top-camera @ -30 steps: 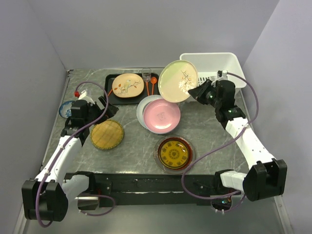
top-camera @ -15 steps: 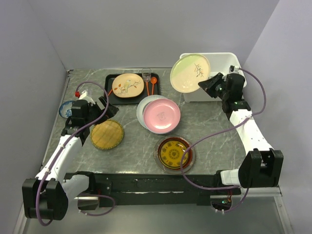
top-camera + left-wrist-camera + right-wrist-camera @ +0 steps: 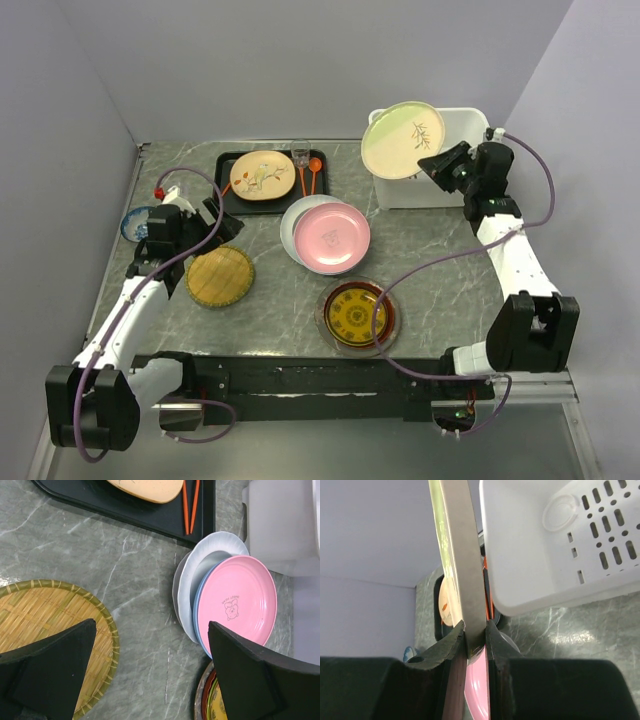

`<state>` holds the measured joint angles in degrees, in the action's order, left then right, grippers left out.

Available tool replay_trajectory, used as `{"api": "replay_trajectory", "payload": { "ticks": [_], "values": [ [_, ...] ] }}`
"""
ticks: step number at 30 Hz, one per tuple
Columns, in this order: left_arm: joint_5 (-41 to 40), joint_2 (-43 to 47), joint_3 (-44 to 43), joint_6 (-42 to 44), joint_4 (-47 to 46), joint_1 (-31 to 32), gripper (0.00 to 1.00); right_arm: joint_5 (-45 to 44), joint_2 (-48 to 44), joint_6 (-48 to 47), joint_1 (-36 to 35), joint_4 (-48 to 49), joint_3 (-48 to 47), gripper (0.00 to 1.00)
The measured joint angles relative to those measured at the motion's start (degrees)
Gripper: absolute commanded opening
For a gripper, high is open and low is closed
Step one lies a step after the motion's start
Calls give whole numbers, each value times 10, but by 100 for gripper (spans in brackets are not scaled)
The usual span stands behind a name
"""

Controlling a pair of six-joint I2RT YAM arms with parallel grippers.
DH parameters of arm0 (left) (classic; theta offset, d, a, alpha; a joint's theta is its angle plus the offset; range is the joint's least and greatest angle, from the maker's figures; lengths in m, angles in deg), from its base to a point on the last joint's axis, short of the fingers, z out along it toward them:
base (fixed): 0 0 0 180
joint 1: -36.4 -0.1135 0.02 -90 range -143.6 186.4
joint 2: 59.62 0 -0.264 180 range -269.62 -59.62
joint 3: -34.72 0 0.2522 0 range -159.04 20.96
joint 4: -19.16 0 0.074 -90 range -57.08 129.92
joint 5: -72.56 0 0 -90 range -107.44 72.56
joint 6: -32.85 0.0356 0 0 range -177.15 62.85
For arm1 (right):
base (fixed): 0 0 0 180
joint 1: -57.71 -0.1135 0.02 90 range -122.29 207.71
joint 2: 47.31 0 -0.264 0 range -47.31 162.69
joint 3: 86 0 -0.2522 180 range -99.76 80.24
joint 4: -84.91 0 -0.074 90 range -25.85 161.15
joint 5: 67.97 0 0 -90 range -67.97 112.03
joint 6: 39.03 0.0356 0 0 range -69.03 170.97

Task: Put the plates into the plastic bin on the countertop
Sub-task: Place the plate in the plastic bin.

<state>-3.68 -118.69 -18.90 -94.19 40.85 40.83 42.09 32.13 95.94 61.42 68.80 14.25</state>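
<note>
Round lime plate point(image 3: 402, 140) moved over bin point(image 3: 425, 192), slotted white plastic

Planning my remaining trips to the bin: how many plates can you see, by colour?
green plate, in the right gripper: 1
cream plate: 1
pink plate: 1
white plate: 1
red-and-gold plate: 1
woven straw plate: 1
blue-and-white plate: 1
Total: 7; stacks may hide more.

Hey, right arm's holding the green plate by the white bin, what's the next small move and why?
Probably shift the lime green plate right, fully over the plastic bin: the right gripper pinches its rim, and it hangs tilted above the bin's left wall, not inside.
</note>
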Motion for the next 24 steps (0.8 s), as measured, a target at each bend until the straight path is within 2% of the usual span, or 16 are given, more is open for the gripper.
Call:
{"api": "replay_trajectory", "payload": {
  "ticks": [24],
  "values": [
    [5,-20,0,0,-2,0,99,5,92,23,71,21,-58,0]
  ]
}}
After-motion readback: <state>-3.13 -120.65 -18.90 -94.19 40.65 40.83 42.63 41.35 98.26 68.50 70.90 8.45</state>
